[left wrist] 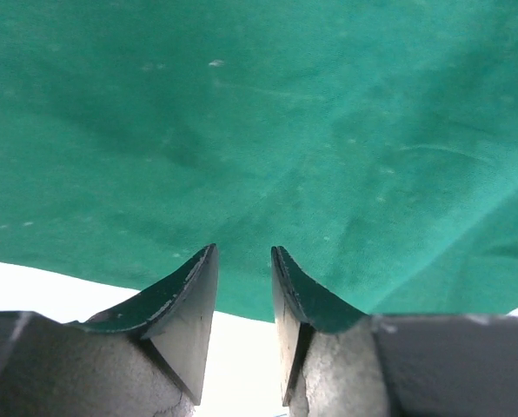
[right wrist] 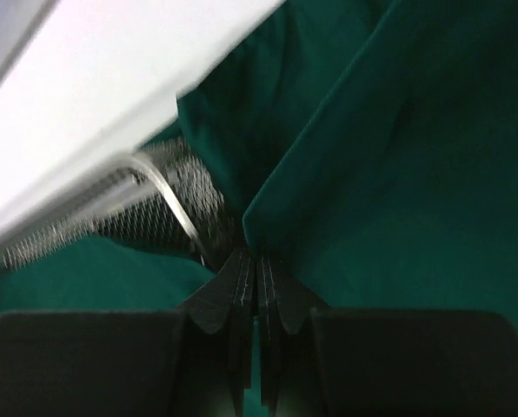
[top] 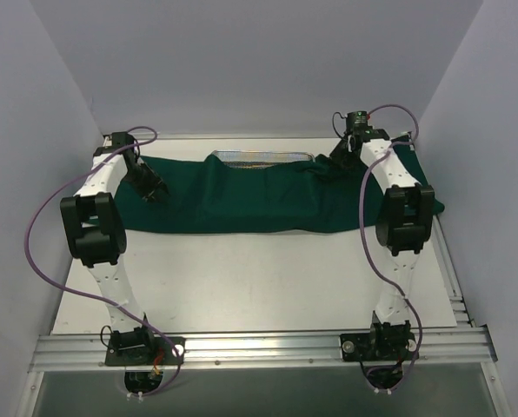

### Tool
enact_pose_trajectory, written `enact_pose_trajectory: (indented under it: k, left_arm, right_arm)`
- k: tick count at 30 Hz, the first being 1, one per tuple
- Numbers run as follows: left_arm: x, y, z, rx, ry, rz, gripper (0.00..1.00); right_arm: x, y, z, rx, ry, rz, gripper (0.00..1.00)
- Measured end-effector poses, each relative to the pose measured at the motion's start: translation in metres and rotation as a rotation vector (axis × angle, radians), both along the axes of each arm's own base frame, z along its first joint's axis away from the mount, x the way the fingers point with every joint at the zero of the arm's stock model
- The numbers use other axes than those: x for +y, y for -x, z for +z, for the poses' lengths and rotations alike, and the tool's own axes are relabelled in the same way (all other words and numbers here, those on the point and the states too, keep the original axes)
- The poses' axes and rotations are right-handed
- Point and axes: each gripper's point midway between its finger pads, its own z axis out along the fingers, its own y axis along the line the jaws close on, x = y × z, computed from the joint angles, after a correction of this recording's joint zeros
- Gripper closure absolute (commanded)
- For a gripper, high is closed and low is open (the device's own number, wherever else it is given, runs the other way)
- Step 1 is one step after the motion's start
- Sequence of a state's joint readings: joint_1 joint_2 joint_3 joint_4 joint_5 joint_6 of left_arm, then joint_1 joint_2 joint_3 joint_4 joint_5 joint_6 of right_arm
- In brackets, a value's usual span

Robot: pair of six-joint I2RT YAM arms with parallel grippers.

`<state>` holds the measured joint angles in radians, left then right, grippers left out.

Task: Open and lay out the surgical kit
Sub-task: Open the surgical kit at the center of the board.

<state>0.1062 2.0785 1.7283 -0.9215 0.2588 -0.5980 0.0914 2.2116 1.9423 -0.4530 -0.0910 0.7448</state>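
Note:
The dark green drape point(top: 242, 195) lies spread in a wide band across the back of the table and covers most of the wire-mesh tray point(top: 261, 156), whose silver rim shows at the far edge. My left gripper point(top: 152, 193) hovers over the drape's left part; in the left wrist view its fingers point(left wrist: 243, 250) stand apart with nothing between them, just off the cloth point(left wrist: 259, 113) edge. My right gripper point(top: 342, 158) is at the drape's back edge, by the tray's right end; in the right wrist view it point(right wrist: 252, 254) is shut on a fold of cloth point(right wrist: 415, 174) beside the mesh tray point(right wrist: 155, 204). No instruments show.
The white table top point(top: 259, 278) stretches in front of the drape to an aluminium rail point(top: 259, 347) at the near edge. White walls close in on the left, right and back. Purple cables point(top: 33, 243) loop from both arms.

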Motion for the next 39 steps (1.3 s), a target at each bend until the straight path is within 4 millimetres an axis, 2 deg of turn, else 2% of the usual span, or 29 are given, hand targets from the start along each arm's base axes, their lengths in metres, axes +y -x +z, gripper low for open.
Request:
enact_pose_trajectory:
  k: [5, 7, 10, 14, 19, 22, 23, 24, 26, 31, 39]
  left_arm:
    - [-0.012, -0.011, 0.007, -0.037, 0.072, 0.021, 0.57]
    - [-0.019, -0.016, 0.010, -0.053, 0.101, 0.033, 0.56]
    - [-0.031, -0.023, 0.016, -0.067, 0.139, 0.048, 0.55]
    - [-0.051, -0.052, 0.027, -0.105, 0.174, 0.057, 0.55]
    - [-0.067, -0.102, 0.038, -0.157, 0.187, 0.088, 0.51]
    - [-0.068, -0.134, 0.041, -0.185, 0.187, 0.119, 0.51]
    - [-0.068, -0.143, 0.039, -0.193, 0.192, 0.129, 0.44]
    - [-0.067, -0.149, 0.036, -0.194, 0.196, 0.138, 0.43]
    - [-0.068, -0.153, 0.023, -0.167, 0.211, 0.165, 0.43]
    - [-0.075, -0.143, -0.016, -0.053, 0.220, 0.208, 0.43]
    - [-0.106, -0.138, -0.038, -0.020, 0.221, 0.159, 0.42]
  right_arm:
    - [0.013, 0.051, 0.026, -0.004, 0.015, 0.132, 0.99]
    - [0.023, 0.071, 0.029, -0.001, 0.013, 0.190, 0.98]
    - [0.035, 0.101, 0.017, 0.039, 0.016, 0.269, 0.99]
    - [0.043, 0.149, -0.021, 0.139, 0.001, 0.337, 0.99]
    - [0.046, 0.162, -0.022, 0.113, -0.032, 0.376, 1.00]
    - [0.046, 0.164, -0.025, 0.101, -0.035, 0.390, 1.00]
    - [0.047, 0.165, -0.026, 0.100, -0.036, 0.396, 1.00]
    - [0.047, 0.166, -0.027, 0.099, -0.036, 0.399, 1.00]
    - [0.047, 0.166, -0.028, 0.094, -0.037, 0.406, 1.00]
    - [0.047, 0.164, -0.027, 0.088, -0.036, 0.410, 1.00]
    - [0.047, 0.163, -0.027, 0.080, -0.047, 0.411, 1.00]
